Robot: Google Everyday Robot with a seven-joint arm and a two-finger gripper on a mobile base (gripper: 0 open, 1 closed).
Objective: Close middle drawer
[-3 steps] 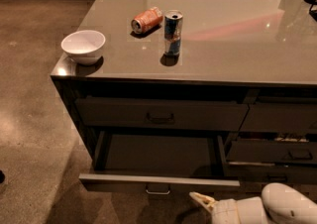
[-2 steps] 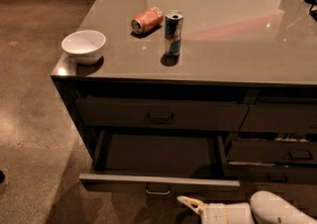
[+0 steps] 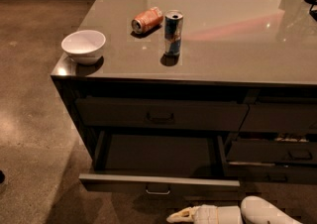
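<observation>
- The middle drawer was seen standing open in the lower centre of the frame, its low front and pale top edge drawn well forward of the cabinet face.
- The dark, shallow inside of that drawer was exposed, and nothing could be made out in it.
- A small metal loop handle was seen at the centre of the drawer front.
- The gripper was found at the bottom edge of the frame, just below and slightly right of the handle, pointed toward the left and apart from the drawer front.
- Whether the gripper was clenched or released could not be told, and nothing was seen to be grasped by it.
- The white arm was seen behind the gripper, in the lower right corner.
- Above the open drawer, the taller top drawer with its dark handle was seen closed.
- To the right, the narrower side drawers were seen, one of them slightly ajar.
- On the glossy desk, a white bowl was placed near the left corner.
- An orange can was laid on its side in the upper centre, and a blue and silver can was stood upright just right of it.
</observation>
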